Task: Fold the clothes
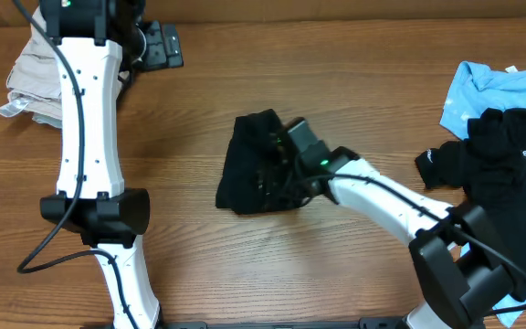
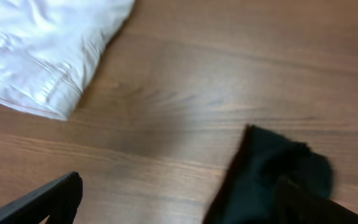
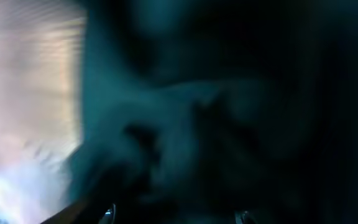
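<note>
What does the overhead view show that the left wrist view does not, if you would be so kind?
Only the overhead view shows the light blue shirt and the white-lettered black shirt heaped at the table's right side, and the right gripper down on the black T-shirt. Both views show the left gripper, its fingers wide apart over bare wood. Both show the beige shorts, at least part of the black T-shirt, and the wooden table.
</note>
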You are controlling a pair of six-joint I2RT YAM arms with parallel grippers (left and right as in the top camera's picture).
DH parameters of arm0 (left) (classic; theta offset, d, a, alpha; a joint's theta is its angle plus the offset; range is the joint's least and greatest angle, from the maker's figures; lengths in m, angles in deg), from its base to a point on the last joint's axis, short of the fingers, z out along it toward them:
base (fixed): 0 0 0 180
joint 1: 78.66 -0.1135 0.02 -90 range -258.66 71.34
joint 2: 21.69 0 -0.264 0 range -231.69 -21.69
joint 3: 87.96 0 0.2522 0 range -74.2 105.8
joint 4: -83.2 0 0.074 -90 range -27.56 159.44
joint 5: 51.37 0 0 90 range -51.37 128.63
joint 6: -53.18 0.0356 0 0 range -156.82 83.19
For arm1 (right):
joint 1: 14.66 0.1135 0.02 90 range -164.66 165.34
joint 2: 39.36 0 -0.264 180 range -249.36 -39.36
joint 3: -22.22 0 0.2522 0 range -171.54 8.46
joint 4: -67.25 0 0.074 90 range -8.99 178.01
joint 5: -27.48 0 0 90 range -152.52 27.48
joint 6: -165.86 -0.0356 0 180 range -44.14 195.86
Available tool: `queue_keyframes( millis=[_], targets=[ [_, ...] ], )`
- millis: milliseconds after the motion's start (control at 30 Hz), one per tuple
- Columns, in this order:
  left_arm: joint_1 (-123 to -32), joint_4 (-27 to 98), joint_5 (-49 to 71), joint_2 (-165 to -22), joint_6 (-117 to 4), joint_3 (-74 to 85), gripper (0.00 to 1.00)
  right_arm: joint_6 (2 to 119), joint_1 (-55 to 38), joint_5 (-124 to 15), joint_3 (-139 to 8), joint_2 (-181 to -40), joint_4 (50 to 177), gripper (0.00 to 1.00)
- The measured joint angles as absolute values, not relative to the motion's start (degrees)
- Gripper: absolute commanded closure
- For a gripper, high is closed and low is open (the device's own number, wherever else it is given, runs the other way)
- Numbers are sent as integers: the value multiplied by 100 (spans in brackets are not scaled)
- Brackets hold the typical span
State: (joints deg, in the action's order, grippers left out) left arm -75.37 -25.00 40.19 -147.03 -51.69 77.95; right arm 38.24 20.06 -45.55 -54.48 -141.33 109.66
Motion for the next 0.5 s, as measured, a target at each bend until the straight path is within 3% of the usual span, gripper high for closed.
queue_keyframes(
  millis=[200,500],
  targets=[
    [-7537,-2185,4019,-14707,-5169,7312,0,3389,1543,-4662,-5446,-14133,11700,36],
    [-7528,-1992,4019,-14707,-5158,7245,0,4042,1549,-4533,-5878,-13788,11879,34]
  ],
)
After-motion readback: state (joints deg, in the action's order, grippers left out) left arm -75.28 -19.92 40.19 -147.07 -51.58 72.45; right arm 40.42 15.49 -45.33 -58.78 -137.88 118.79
